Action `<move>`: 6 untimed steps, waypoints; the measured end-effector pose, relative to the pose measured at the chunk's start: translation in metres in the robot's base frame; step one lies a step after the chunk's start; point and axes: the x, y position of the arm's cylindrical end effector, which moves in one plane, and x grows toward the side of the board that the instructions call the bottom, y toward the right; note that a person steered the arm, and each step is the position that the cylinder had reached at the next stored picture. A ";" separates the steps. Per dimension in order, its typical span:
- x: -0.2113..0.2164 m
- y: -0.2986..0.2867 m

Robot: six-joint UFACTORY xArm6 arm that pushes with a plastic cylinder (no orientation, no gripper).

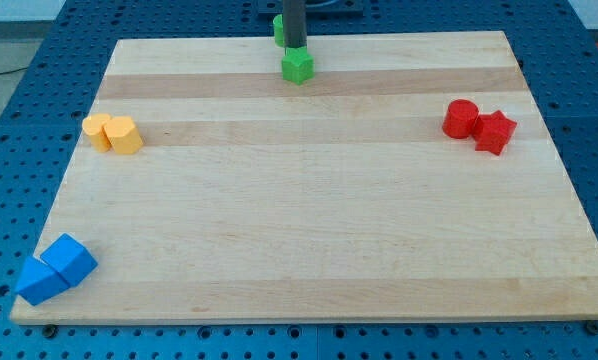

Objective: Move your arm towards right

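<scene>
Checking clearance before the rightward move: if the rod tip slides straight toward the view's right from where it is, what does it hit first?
Probably nothing. My tip sits just above the green block near the view's top edge. The red cylinder and red star-shaped block lie lower in the view, likely off that line, though depth is uncertain.

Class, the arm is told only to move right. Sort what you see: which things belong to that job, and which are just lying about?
Belongs to the job:
my tip, at the view's top

Just lying about:
green blocks, at my tip
yellow blocks
red cylinder and red star-shaped block
blue blocks
wooden board
</scene>
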 end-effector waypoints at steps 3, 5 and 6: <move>-0.017 0.052; -0.016 0.129; -0.016 0.174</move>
